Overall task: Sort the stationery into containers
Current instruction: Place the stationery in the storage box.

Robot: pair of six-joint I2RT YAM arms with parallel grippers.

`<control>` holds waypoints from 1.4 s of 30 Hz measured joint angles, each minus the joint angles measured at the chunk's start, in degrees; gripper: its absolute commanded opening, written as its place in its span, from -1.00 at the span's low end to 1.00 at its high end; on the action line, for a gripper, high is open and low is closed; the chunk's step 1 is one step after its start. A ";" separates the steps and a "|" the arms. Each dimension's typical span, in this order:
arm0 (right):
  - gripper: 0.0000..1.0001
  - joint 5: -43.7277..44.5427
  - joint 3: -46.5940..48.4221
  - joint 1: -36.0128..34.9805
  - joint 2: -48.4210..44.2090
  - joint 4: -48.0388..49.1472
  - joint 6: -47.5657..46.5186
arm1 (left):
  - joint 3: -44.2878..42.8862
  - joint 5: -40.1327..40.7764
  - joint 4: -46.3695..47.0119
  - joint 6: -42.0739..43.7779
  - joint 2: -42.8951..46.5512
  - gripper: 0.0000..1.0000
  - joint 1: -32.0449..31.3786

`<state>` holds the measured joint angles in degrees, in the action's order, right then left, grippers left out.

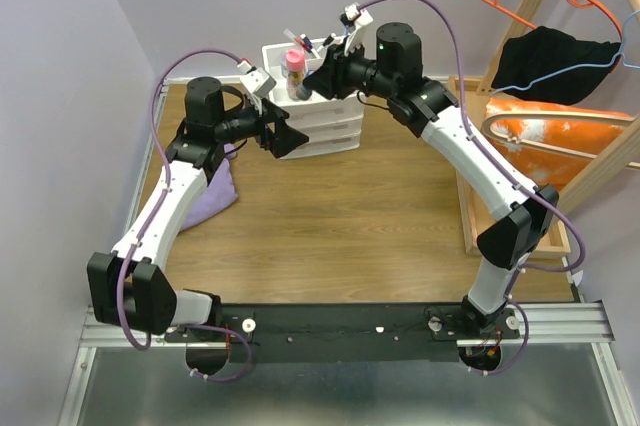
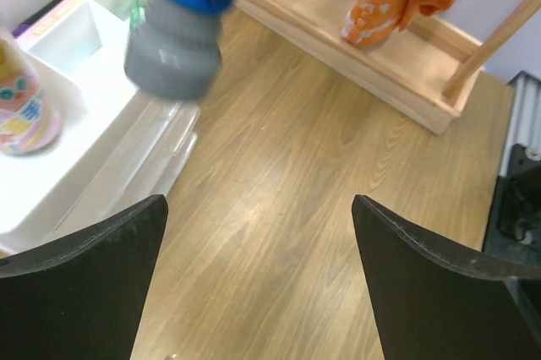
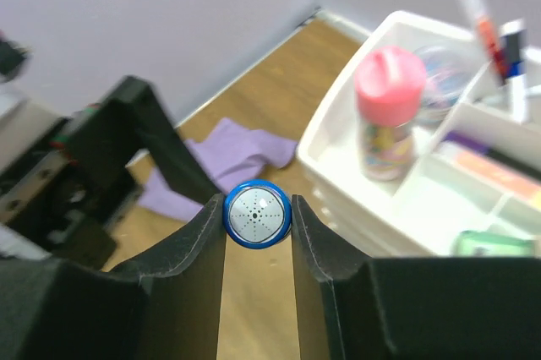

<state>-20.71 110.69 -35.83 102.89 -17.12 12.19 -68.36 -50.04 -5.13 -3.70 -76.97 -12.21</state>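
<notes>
Right hand [image 3: 258, 208]: pinching a blue-and-grey marker [image 2: 173, 43] between both fingers, round end towards its wrist.
Left hand [image 2: 258, 201]: fingers spread wide, holding nothing, above the counter [image 2: 304, 174].
Marker: ahead of the left hand, up and leftward.
Organiser [image 3: 332, 193]: white, just right of the right hand, left of the left hand.

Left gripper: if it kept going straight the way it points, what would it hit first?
Most likely the bare table top, just beside the white organiser. The open left gripper aims slightly downward past it, and the blue marker sits above that line. Depth is hard to judge.
</notes>
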 measured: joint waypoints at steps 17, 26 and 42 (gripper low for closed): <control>-0.72 12.41 4.26 0.00 9.11 -6.19 -19.43 | 5.38 5.66 -8.74 8.90 8.35 0.98 2.23; -0.78 14.75 6.16 0.00 11.08 -6.38 -22.67 | 5.49 5.73 -8.41 9.01 7.82 0.98 2.40; -0.33 16.15 11.28 -0.02 17.33 -6.60 -24.74 | 5.05 5.70 -7.74 8.85 3.50 0.98 2.51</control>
<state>-4.56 121.97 -35.86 120.22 -23.73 -12.56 -63.31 -44.34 -12.86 5.15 -73.47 -9.69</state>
